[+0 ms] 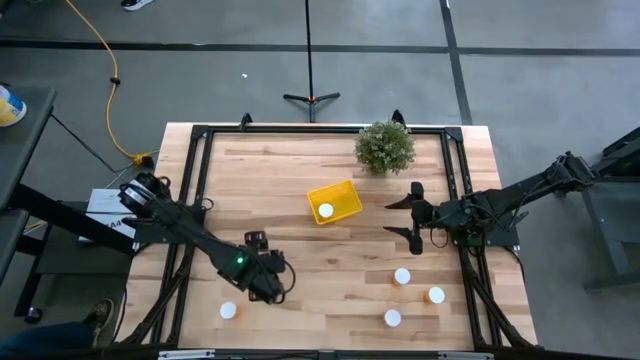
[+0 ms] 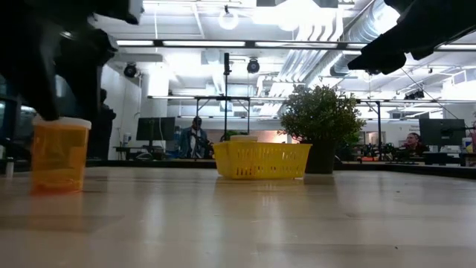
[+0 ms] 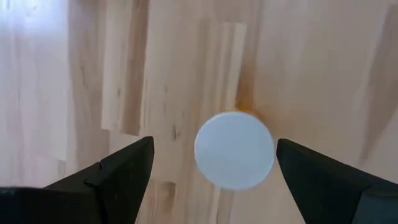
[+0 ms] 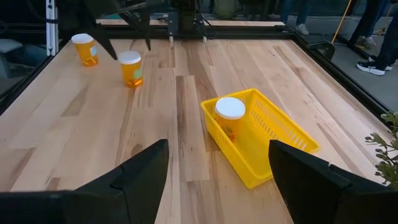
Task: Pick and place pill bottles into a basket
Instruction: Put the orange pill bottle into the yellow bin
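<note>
Left gripper [image 3: 211, 171], jaws apart, hangs over a pill bottle [image 3: 234, 150] far from the yellow basket [image 1: 334, 201]; 1 bottle [image 4: 229, 115] already inside. Right gripper [image 1: 412, 218], apart, empty, beside basket. Risk: off-centre closing tips the bottle. No readable labels.

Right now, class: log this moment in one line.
left gripper open over bottle | right gripper open, empty | basket holds one bottle

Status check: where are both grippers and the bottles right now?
Left gripper open, straddling a pill bottle on the table. Right gripper open, empty, beside the basket. One bottle in basket. Nothing blocking.
</note>
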Robot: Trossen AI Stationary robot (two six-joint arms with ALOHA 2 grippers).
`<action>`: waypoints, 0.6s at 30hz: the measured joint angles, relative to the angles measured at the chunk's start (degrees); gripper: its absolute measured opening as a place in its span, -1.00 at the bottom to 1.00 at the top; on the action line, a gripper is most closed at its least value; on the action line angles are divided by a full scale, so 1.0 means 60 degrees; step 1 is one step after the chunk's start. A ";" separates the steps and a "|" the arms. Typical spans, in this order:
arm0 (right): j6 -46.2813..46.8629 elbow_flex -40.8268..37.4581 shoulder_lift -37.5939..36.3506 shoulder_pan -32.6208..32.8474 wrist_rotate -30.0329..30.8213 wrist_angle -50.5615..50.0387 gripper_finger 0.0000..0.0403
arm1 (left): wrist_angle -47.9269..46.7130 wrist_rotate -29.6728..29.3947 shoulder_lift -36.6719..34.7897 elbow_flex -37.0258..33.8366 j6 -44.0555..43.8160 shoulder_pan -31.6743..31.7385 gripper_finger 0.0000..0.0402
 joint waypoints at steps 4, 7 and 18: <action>-0.0004 0.0000 0.0000 0.0001 0.0000 0.0000 0.33 | 0.0678 0.0758 0.0000 -0.0447 0.0270 0.0306 0.86; -0.0004 0.0000 0.0000 -0.0002 0.0003 0.0000 0.33 | 0.0748 0.0812 0.0000 -0.0610 0.0274 0.0386 0.86; -0.0004 0.0000 0.0000 0.0000 0.0004 -0.0101 0.33 | 0.1082 0.1140 0.0000 -0.0632 0.0598 0.0387 0.86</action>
